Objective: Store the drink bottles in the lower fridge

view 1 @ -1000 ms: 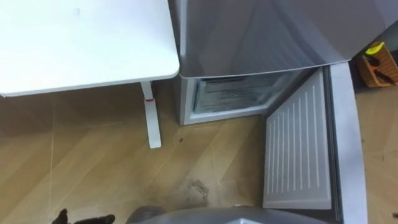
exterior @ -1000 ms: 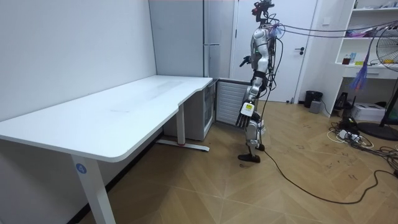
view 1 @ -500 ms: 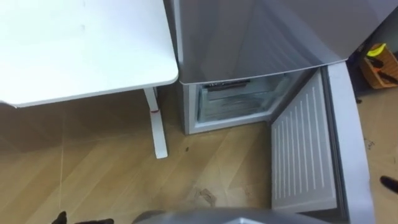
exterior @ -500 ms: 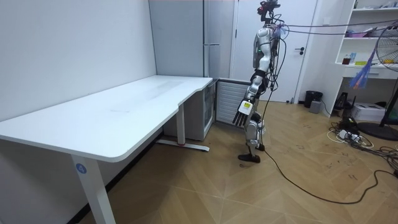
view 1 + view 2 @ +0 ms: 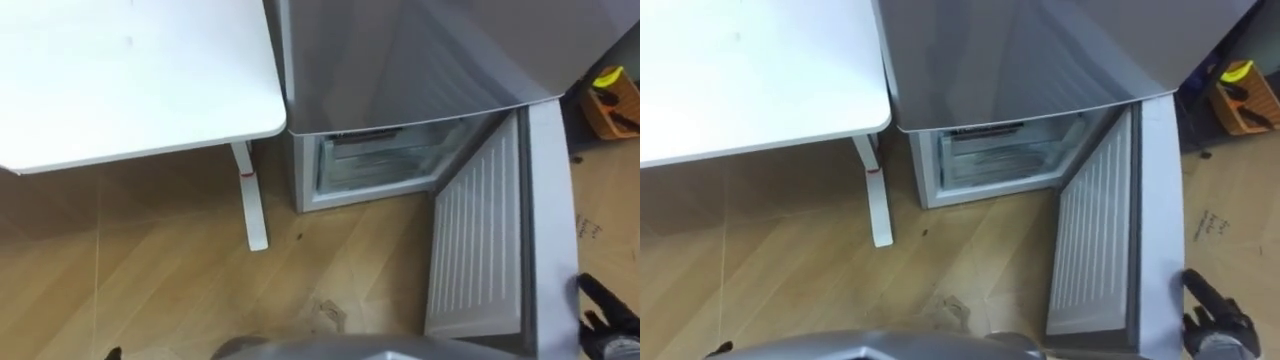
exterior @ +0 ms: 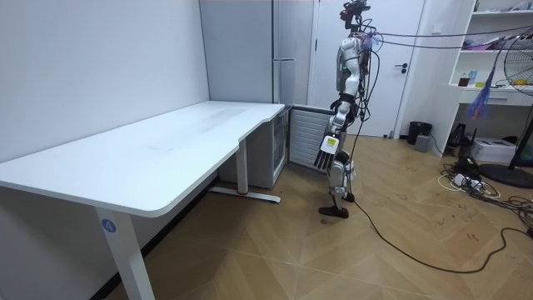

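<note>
So the robot is standing upright on the wood floor (image 5: 150, 280) right in front of the grey fridge (image 5: 420, 50). It's at the far end of the long white table (image 5: 140, 70), which sits to its left with one white table leg (image 5: 250, 205) near the fridge's corner. The lower fridge (image 5: 385, 160) is the bottom compartment, straight ahead and low down, and it's open. Its door (image 5: 478, 240) is swung out toward the robot on the right, ribbed white inner side facing left. Inside I can make out pale frosty shelves or drawers, but honestly it's too hazy to tell what's in there. In the room view the left hand (image 6: 326, 152) (left going by how the body is turned, I think) hangs down beside the thigh. Its fingers are straight, slightly fanned, pointing at the floor and holding nothing. The right hand (image 5: 1217, 312) pokes in at the near right, just beside the outer edge of the door, as a dark shape; can't tell how it's set. Far right past the fridge there's an orange box (image 5: 612, 105) with something yellow in it.
</note>
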Motion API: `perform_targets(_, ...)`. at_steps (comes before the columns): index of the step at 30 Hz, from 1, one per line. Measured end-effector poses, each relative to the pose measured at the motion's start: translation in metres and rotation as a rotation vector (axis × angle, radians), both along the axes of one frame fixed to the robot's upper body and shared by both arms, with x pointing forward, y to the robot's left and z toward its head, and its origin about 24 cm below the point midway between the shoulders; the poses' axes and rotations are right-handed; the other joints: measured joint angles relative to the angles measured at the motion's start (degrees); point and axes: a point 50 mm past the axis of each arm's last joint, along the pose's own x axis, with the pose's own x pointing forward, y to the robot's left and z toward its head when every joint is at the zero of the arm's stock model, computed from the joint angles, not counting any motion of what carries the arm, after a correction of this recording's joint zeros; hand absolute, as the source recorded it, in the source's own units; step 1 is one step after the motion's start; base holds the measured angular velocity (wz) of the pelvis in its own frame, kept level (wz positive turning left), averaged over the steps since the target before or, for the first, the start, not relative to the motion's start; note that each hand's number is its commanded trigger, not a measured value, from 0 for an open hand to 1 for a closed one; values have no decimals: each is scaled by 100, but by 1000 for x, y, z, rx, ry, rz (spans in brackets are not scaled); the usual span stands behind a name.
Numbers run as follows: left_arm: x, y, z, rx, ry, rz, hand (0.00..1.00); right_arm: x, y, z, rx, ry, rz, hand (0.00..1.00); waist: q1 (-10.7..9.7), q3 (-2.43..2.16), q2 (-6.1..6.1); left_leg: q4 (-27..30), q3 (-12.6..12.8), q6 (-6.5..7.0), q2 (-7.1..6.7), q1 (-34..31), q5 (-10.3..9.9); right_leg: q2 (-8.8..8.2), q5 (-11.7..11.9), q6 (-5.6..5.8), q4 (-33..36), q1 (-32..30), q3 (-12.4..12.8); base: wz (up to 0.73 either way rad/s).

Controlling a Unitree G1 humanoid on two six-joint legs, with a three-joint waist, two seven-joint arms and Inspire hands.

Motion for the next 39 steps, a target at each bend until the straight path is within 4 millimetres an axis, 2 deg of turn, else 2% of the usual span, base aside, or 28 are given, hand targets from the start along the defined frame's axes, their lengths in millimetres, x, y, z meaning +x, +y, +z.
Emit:
perform_targets(2, -1, -6, -3, -20, 23, -23, 0, 10, 13, -3, 34, -56, 106, 0, 79, 28, 38, 3, 27, -23, 33, 8, -27, 38, 20, -19, -2, -13, 56, -14)
perform_targets(3, -1, -7, -4, -25, 32, -30, 0, 13, 16, -3, 39, -75, 134, 0, 116, 31, 43, 10, 42, -31, 46, 18, -42, 54, 25, -26, -4, -15, 94, -24)
perform_targets(6, 1, -15, -8, -48, 51, -84, 0, 36, 45, -3, 79, -171, 358, 0, 277, 35, 56, 237, 37, -66, 145, -104, -169, 130, 51, -66, -26, -46, 126, -12)
perform_targets(8, 11, -24, -11, -80, 51, -160, 0, 47, 72, -5, 99, -200, 506, 0, 501, 38, 64, 298, 38, -76, 188, -200, -182, 173, 94, -105, -64, -118, 141, -8)
perform_targets(9, 14, -26, -11, -89, 50, -178, 0, 52, 78, -4, 104, -211, 548, 0, 557, 38, 66, 313, 38, -77, 201, -218, -182, 187, 114, -114, -70, -121, 139, -11)
perform_targets(12, 32, -32, -13, -109, 27, -247, 0, 74, 110, 5, 138, -292, 713, 0, 907, 43, 78, 378, 20, -105, 253, -364, -178, 243, 163, -164, -81, -227, 144, -5)
perform_targets(14, 45, -35, -13, -108, 23, -304, 0, 97, 151, 21, 210, -437, 901, 0, 1147, 71, 100, 453, -4, -127, 291, -464, -166, 279, 176, -188, -80, -298, 145, 2)
perform_targets(15, 46, -36, -13, -109, 29, -315, 0, 104, 167, 27, 245, -491, 981, 0, 1165, 91, 110, 457, -22, -134, 294, -470, -163, 284, 175, -191, -83, -294, 136, 12)
perform_targets(16, 52, -39, -13, -111, 33, -339, 0, 120, 199, 40, 315, -604, 1133, 0, 1229, 118, 126, 458, -61, -146, 294, -484, -155, 290, 169, -201, -87, -288, 101, 16)
perform_targets(17, 56, -41, -14, -113, 31, -357, 0, 127, 216, 48, 351, -663, 1203, 0, 1263, 130, 137, 461, -88, -149, 292, -486, -154, 295, 167, -204, -103, -277, 83, 27)
perform_targets(18, 62, -44, -14, -116, 30, -386, 0, 137, 245, 61, 417, -753, 1320, 0, 1280, 148, 157, 465, -161, -155, 277, -495, -150, 296, 159, -204, -118, -268, 38, 34)
perform_targets(19, 66, -46, -14, -118, 29, -403, 0, 141, 274, 70, 491, -822, 1423, 0, 1347, 155, 169, 465, -261, -159, 242, -519, -145, 280, 138, -194, -126, -249, -23, 38)
perform_targets(22, 71, -48, -14, -117, 24, -399, 0, 138, 308, 81, 599, -873, 1636, 0, 1476, 149, 155, 463, -289, -143, 175, -536, -137, 219, 97, -146, -119, -183, -61, 44)
perform_targets(24, 72, -48, -14, -110, 29, -392, 0, 131, 311, 76, 648, -834, 1678, 0, 1572, 165, 117, 455, -284, -127, 141, -534, -129, 179, 76, -111, -102, -185, -63, 30)
perform_targets(27, 71, -48, -14, -103, 34, -370, 0, 126, 311, 70, 674, -773, 1722, 0, 1557, 183, 48, 474, -293, -96, 120, -629, -133, 160, 79, -104, -102, -192, -88, 11)
perform_targets(29, 67, -47, -15, -109, 45, -355, 0, 126, 303, 66, 658, -736, 1730, 0, 1548, 186, 50, 489, -304, -87, 109, -635, -138, 150, 81, -101, -103, -182, -94, 2)
perform_targets(33, 64, -47, -15, -103, 61, -378, 0, 134, 276, 62, 570, -677, 1731, 0, 1522, 191, 95, 475, -326, -80, 105, -578, -136, 150, 79, -95, -112, -117, -120, 2)
perform_targets(36, 61, -47, -15, -108, 63, -377, 0, 138, 250, 56, 471, -621, 1715, 0, 1379, 157, 121, 465, -412, -80, 102, -608, -136, 157, 76, -91, -113, -101, -188, 13)
perform_targets(38, 53, -47, -16, -113, 83, -370, 0, 130, 221, 41, 405, -521, 1669, 0, 1325, 63, 108, 475, -423, -72, 92, -590, -129, 149, 76, -91, -109, -87, -197, 0)
perform_targets(39, 53, -46, -16, -113, 84, -363, 0, 126, 212, 36, 385, -482, 1658, 0, 1320, 49, 109, 476, -423, -68, 83, -568, -120, 144, 76, -91, -107, -76, -193, 0)
